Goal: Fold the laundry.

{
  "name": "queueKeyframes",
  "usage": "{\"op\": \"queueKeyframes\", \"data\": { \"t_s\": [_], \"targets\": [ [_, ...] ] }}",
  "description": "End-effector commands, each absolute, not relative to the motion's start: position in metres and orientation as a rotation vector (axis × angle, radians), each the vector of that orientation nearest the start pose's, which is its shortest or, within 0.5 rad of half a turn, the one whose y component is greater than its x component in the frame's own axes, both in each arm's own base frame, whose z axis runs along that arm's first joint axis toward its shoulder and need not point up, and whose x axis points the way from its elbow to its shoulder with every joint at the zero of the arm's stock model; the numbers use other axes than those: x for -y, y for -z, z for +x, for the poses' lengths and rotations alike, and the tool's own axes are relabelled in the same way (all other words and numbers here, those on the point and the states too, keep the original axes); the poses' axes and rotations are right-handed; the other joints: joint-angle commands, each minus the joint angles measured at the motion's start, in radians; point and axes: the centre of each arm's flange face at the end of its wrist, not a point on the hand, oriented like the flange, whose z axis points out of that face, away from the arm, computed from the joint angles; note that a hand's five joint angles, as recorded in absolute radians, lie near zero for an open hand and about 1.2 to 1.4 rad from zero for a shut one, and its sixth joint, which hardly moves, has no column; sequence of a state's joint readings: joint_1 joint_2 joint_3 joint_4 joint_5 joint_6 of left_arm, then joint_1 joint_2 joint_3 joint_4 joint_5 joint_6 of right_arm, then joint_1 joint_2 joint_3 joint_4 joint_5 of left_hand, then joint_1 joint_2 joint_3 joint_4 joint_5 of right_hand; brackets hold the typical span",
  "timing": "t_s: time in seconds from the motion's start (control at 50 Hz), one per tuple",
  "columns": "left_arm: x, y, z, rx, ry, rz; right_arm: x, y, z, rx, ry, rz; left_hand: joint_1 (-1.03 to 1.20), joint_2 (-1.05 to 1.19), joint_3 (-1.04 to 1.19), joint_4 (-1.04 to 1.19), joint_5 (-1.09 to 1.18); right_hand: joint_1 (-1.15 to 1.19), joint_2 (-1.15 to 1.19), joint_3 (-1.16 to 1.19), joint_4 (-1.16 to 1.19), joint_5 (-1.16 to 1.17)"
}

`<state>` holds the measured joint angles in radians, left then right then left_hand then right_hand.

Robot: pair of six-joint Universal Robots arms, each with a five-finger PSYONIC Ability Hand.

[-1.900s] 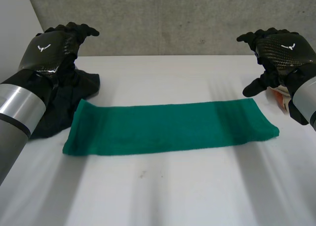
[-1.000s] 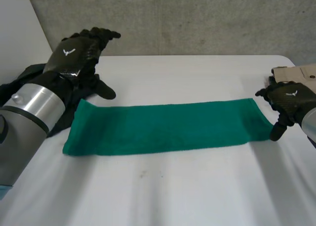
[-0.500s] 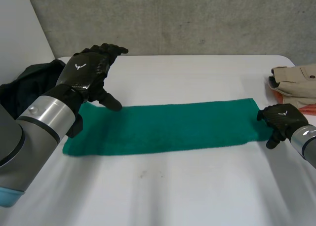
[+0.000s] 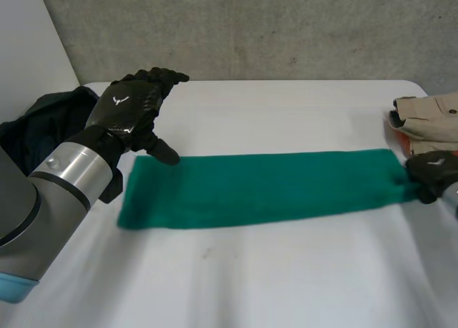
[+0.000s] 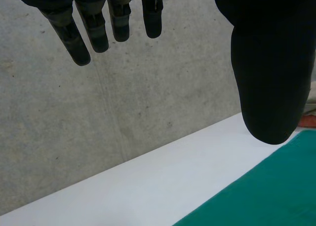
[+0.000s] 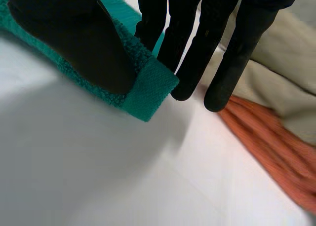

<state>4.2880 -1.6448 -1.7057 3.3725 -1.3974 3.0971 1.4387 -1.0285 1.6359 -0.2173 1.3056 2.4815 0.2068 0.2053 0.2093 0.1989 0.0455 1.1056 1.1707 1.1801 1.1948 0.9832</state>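
A green towel, folded into a long strip, lies across the white table. My right hand is at its right end. In the right wrist view the thumb presses the towel's end corner against the fingers, so the hand is shut on it. My left hand hovers open well above the far left corner of the towel. In the left wrist view its fingers are straight, and its thumb hangs over the green towel.
A beige garment on an orange cloth lies at the table's right edge, just beyond my right hand. A dark garment is heaped at the left edge. A concrete wall stands behind the table.
My right hand came down onto the towel's right end, closed on it and dragged the whole strip to the right. My left hand swung in over the towel's left end, then held still.
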Motion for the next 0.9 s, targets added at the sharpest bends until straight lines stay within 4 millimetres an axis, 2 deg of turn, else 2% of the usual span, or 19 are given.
{"op": "queueKeyframes", "data": {
  "t_s": [0.02,0.08,0.16,0.18,0.24,0.26,0.3,0.32,0.34,0.4,0.42,0.48,0.56,0.68,0.7,0.72,0.76,0.86,0.9],
  "targets": [
    [0.225,-0.27,-0.268,-2.473,2.519,0.733,0.375,-0.16,0.035,-2.884,2.038,-1.052,-0.02,-0.018,-0.022,-0.012,-0.033,0.291,0.226,0.216,0.201,0.239],
    [0.223,-0.27,-0.27,-2.475,2.521,0.744,0.377,-0.161,0.025,-2.936,2.043,-1.161,-0.02,-0.018,-0.022,-0.012,-0.033,0.291,0.226,0.216,0.201,0.239],
    [0.221,-0.271,-0.271,-2.476,2.522,0.748,0.376,-0.168,0.06,-2.793,2.102,-1.323,-0.02,-0.018,-0.022,-0.012,-0.033,0.291,0.226,0.216,0.201,0.239],
    [0.221,-0.271,-0.271,-2.476,2.522,0.748,0.374,-0.173,0.088,-2.673,2.149,-1.362,-0.02,-0.018,-0.022,-0.012,-0.033,0.291,0.226,0.216,0.201,0.239],
    [0.221,-0.271,-0.271,-2.473,2.526,0.748,0.368,-0.182,0.128,-2.492,2.232,-1.379,-0.02,-0.018,-0.022,-0.012,-0.033,0.291,0.226,0.216,0.201,0.239],
    [0.221,-0.272,-0.27,-2.469,2.53,0.747,0.36,-0.19,0.156,-2.355,2.285,-1.399,-0.02,-0.018,-0.022,-0.012,-0.033,0.291,0.226,0.216,0.201,0.239],
    [0.221,-0.273,-0.27,-2.467,2.532,0.745,0.349,-0.198,0.187,-2.197,2.326,-1.434,-0.02,-0.018,-0.022,-0.012,-0.033,0.291,0.226,0.216,0.201,0.239],
    [0.221,-0.273,-0.27,-2.466,2.531,0.743,0.342,-0.202,0.203,-2.112,2.344,-1.458,-0.02,-0.018,-0.022,-0.012,-0.033,0.291,0.226,0.216,0.201,0.239],
    [0.221,-0.273,-0.27,-2.466,2.531,0.743,0.325,-0.208,0.238,-1.926,2.366,-1.514,-0.02,-0.018,-0.022,-0.012,-0.033,0.291,0.226,0.216,0.201,0.239],
    [0.221,-0.273,-0.27,-2.465,2.531,0.744,0.294,-0.21,0.287,-1.663,2.352,-1.588,-0.02,-0.018,-0.022,-0.012,-0.033,0.291,0.226,0.216,0.201,0.239],
    [0.221,-0.273,-0.27,-2.465,2.531,0.744,0.276,-0.204,0.313,-1.533,2.315,-1.632,-0.02,-0.018,-0.022,-0.012,-0.033,0.291,0.226,0.216,0.201,0.239],
    [0.221,-0.272,-0.27,-2.468,2.526,0.742,0.237,-0.179,0.357,-1.344,2.189,-1.713,-0.02,-0.018,-0.022,-0.012,-0.033,0.291,0.226,0.216,0.201,0.239],
    [0.221,-0.271,-0.27,-2.474,2.521,0.747,0.199,-0.148,0.386,-1.24,2.039,-1.785,-0.02,-0.018,-0.022,-0.012,-0.033,0.291,0.226,0.216,0.201,0.239],
    [0.224,-0.266,-0.272,-2.487,2.506,0.749,0.183,-0.118,0.392,-1.253,1.93,-1.847,-0.02,-0.018,-0.022,-0.012,-0.033,0.268,0.203,0.194,0.179,0.216],
    [0.225,-0.265,-0.273,-2.491,2.502,0.751,0.185,-0.119,0.39,-1.267,1.937,-1.842,-0.02,-0.018,-0.022,-0.012,-0.033,0.03,-0.035,-0.045,-0.059,-0.022],
    [0.226,-0.265,-0.273,-2.493,2.5,0.752,0.187,-0.125,0.388,-1.284,1.949,-1.82,-0.02,-0.018,-0.022,-0.012,-0.033,-0.565,-0.631,-0.64,-0.655,-0.618],
    [0.23,-0.262,-0.276,-2.496,2.49,0.757,0.185,-0.131,0.386,-1.297,1.955,-1.8,-0.02,-0.018,-0.022,-0.012,-0.033,-0.928,-0.993,-1.003,-1.018,-0.98],
    [0.24,-0.258,-0.281,-2.46,2.472,0.805,0.2,-0.167,0.365,-1.467,2.008,-1.599,-0.017,-0.015,-0.019,-0.009,-0.03,-0.931,-0.996,-1.006,-1.02,-0.983],
    [0.241,-0.257,-0.287,-2.433,2.467,0.848,0.221,-0.178,0.341,-1.65,1.993,-1.452,-0.017,-0.015,-0.019,-0.009,-0.03,-0.931,-0.996,-1.006,-1.02,-0.983]
  ]
}}
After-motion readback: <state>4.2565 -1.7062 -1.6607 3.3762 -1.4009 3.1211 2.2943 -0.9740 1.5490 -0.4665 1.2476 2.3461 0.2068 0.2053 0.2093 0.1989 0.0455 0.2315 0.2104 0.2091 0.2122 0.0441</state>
